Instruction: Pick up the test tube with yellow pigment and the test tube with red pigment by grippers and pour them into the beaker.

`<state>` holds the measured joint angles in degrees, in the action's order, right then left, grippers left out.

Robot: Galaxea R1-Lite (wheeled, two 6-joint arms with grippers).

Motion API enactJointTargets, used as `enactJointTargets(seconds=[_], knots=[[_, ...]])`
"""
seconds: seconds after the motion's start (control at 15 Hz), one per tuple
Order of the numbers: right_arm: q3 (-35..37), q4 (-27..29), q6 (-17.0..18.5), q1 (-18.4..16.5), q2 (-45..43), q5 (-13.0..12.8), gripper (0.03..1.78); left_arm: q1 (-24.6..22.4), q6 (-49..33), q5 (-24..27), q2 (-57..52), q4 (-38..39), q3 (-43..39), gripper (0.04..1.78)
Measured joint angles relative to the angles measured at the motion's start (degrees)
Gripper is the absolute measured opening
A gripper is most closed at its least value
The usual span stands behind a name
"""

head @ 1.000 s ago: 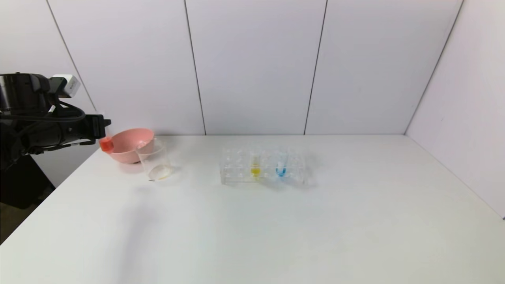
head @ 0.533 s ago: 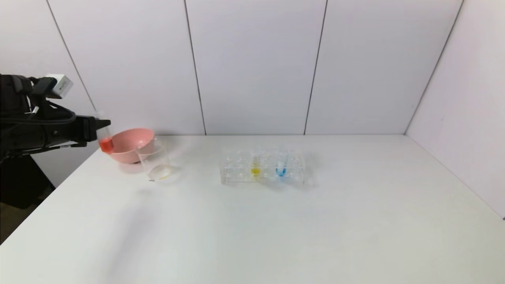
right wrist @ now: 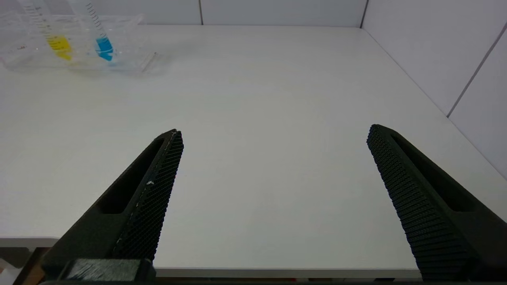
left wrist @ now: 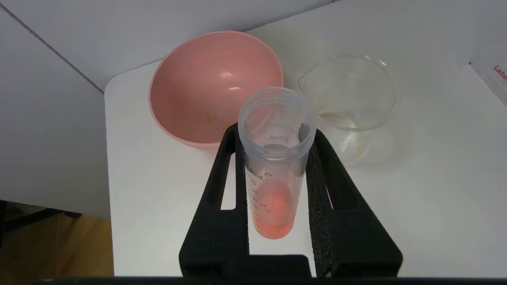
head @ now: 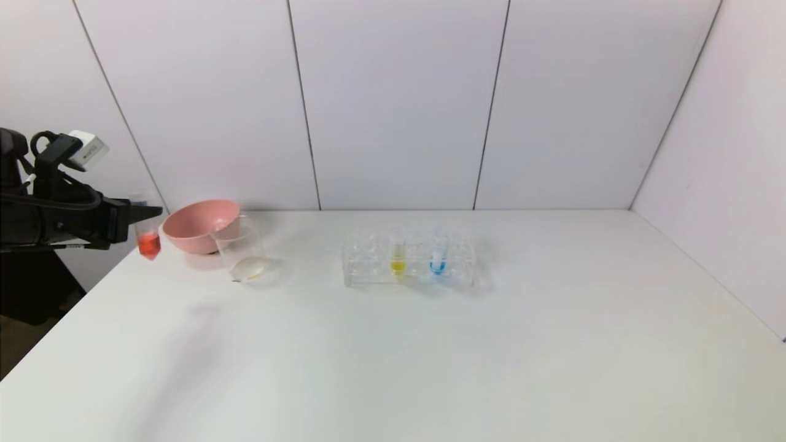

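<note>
Red-pigment test tube [left wrist: 273, 174], clear ribbed plastic, sat pinched upright in the left gripper [left wrist: 277, 166] jaws. Only the right wrist view showed the right gripper [right wrist: 273, 136] jaws spread wide.

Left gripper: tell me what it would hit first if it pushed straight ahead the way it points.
Probably the pink bowl. The left gripper, shut on the red tube, points toward the bowl, with the beaker just beside that line. Depth is unclear, and it may pass above the rim.
</note>
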<state>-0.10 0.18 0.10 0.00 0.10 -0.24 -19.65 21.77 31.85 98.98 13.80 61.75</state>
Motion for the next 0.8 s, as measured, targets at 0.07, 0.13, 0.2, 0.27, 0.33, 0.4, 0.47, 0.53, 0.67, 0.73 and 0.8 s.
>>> enactJointTargets(seconds=[0.07,0.13,0.2,0.27,0.33,0.4,0.47,0.53,0.67,0.73,0.8], knots=[[0.0,0.0,0.0,0.0,0.0,0.0,1.70,-0.2,1.8,0.9,0.0,-1.2,0.3,0.44],[0.0,0.0,0.0,0.0,0.0,0.0,1.70,-0.5,3.9,1.6,0.0,-2.6,0.7,0.44],[0.0,0.0,0.0,0.0,0.0,0.0,1.70,-0.8,6.2,2.3,0.1,-4.3,1.5,0.44],[0.0,0.0,0.0,0.0,0.0,0.0,1.70,-1.0,8.4,3.3,0.3,-6.0,2.6,0.44],[0.0,0.0,0.0,0.0,0.0,0.0,1.70,-1.0,10.3,4.2,0.7,-7.9,3.7,0.44],[0.0,0.0,0.0,0.0,0.0,0.0,1.70,-1.0,12.1,5.5,1.1,-9.6,5.0,0.44],[0.0,0.0,0.0,0.0,0.0,0.0,1.70,-1.1,14.1,7.1,1.6,-11.6,6.1,0.44],[0.0,0.0,0.0,0.0,0.0,0.0,1.70,-1.2,15.9,8.2,2.2,-12.9,7.5,0.44],[0.0,0.0,0.0,0.0,0.0,0.0,1.70,-1.1,19.3,10.3,3.4,-17.3,11.2,0.44],[0.0,0.0,0.0,0.0,0.0,0.0,1.70,-1.1,21.2,10.7,4.1,-20.3,13.2,0.44],[0.0,0.0,0.0,0.0,0.0,0.0,1.70,-1.1,23.5,10.9,4.8,-23.3,15.0,0.44]])
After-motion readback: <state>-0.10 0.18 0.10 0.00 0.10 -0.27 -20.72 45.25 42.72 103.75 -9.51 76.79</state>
